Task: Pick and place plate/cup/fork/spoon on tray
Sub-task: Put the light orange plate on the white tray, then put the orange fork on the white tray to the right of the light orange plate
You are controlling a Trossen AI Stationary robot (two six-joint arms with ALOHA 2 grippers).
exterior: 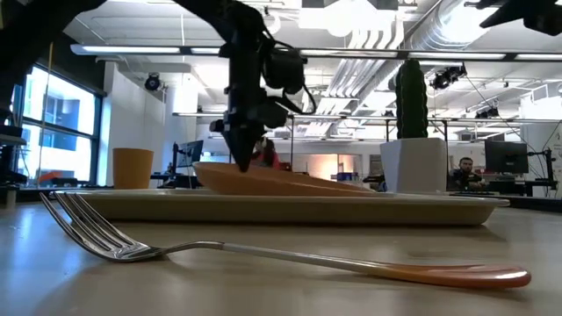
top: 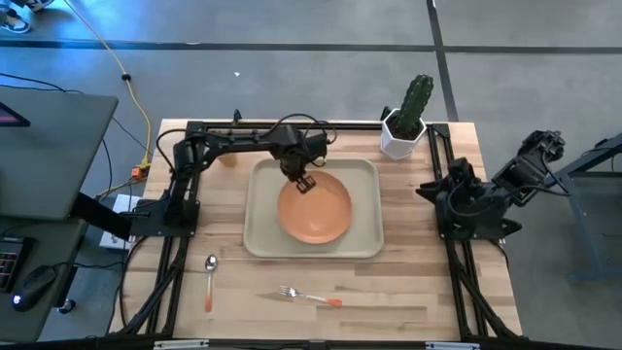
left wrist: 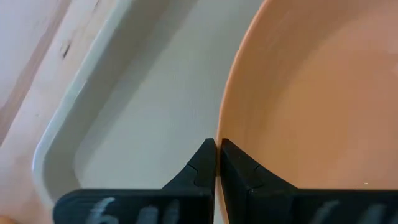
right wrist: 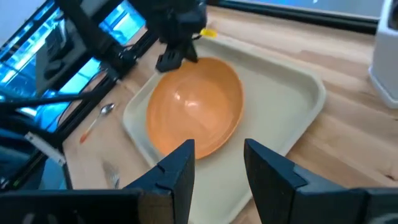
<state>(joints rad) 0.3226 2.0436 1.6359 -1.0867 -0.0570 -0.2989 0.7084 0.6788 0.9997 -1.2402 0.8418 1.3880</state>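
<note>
The orange plate (top: 316,209) lies in the beige tray (top: 365,243) and is tilted in the low view (exterior: 281,180). My left gripper (top: 303,182) is shut on the plate's far-left rim. The orange cup (exterior: 132,168) stands on the table left of the tray, partly hidden under the left arm in the high view (top: 229,159). The spoon (top: 210,281) and the fork (top: 309,295) lie on the table near the front edge. My right gripper (right wrist: 217,163) is open and empty, drawn back at the table's right side. My left gripper pinches the plate's rim (left wrist: 222,127) at its far-left side, one finger inside the plate and one outside. The fingers point down from above. The held side is raised and the opposite side (exterior: 369,187) rests on the tray.
A white pot with a green cactus (top: 405,124) stands at the far right, behind the tray. Black frame rails run along the table's left and right sides. Bare wood lies between the tray and the front edge, around the fork and spoon.
</note>
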